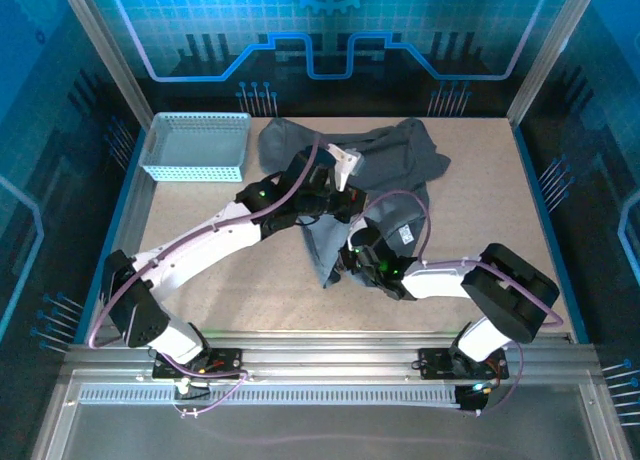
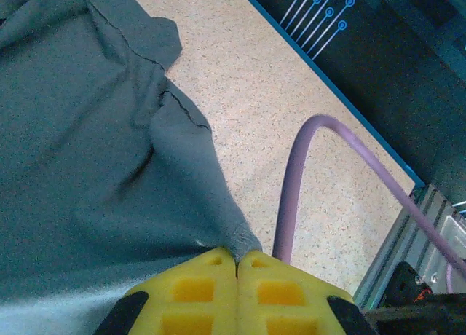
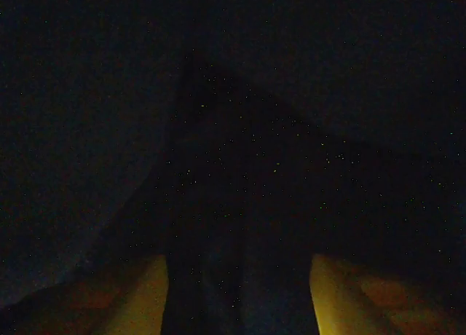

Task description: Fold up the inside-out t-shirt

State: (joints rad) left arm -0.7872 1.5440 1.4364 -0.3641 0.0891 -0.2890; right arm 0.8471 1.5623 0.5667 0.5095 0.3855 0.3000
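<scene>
1. My left gripper (image 2: 237,258) is clenched on an edge of the t-shirt (image 2: 87,146). In the wrist view the yellow pads (image 2: 193,291) meet with a small nub of grey cloth pinched at their tips.
2. I judge this pinch is there to lift or drag that edge, so the crumpled cloth can be spread before any fold.
3. My right gripper (image 3: 237,291) has its fingers (image 3: 138,291) standing apart with dark cloth between them. That view is too dark for me to tell whether they are clamping it or only resting around it.
4. From above, the right gripper (image 1: 348,265) sits at the near, pointed end of the t-shirt (image 1: 400,165), and the left gripper (image 1: 338,202) sits near its middle. Two grippers this close together on the cloth do not suit pulling it taut, as I read it.
5. The t-shirt lies bunched on the table (image 1: 250,290), mostly on the far half and not yet flat.
6. The basket (image 1: 195,145) stands at the far left corner, just beside the t-shirt but not under it, and I see nothing inside it.
7. My purple cable (image 2: 298,175) arcs over bare table (image 2: 240,95), apart from the cloth.
</scene>
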